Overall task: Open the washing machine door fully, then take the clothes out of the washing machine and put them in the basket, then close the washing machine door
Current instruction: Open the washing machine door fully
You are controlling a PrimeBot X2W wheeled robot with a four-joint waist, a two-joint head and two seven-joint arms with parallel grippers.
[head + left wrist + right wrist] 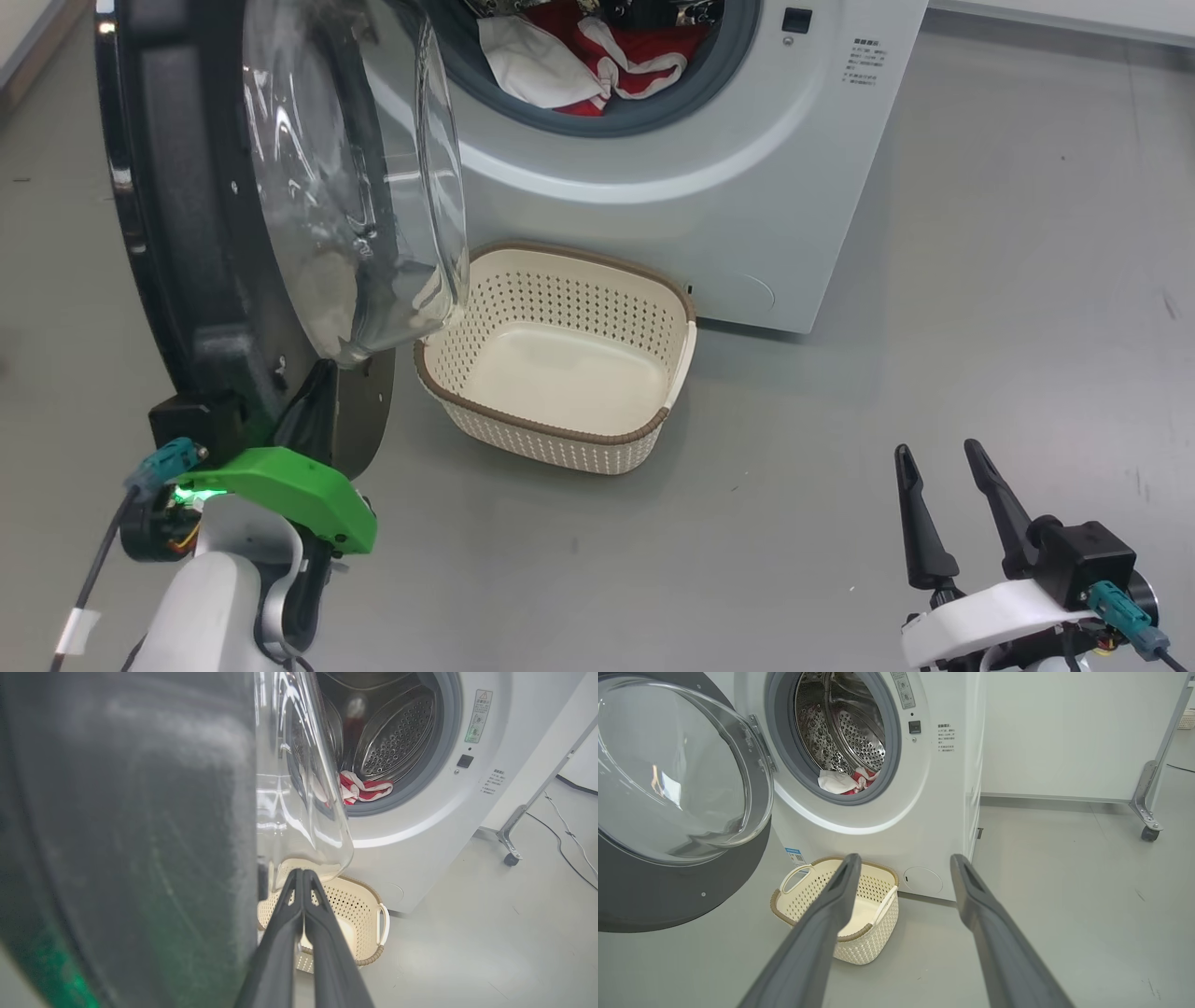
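Door (187, 233) open over basket (560, 299) rim, left gripper (302, 873) pressed together beside door, right gripper (936, 450) spread, castered frame leg (1150, 793) nearby

Big round washing machine door (177, 233), glossy black rim and bulging clear glass bowl, stands wide open on the left. White front-loading washing machine (709, 187) has red and white clothes (644, 51) bunched at its grey rubber ring. Cream perforated plastic basket (560, 453) with brown rim sits on the grey floor (980, 327) right by the glass. Left claw (317, 383) is against the door's bottom edge; right claw (936, 450) is lower right, fingers spread.
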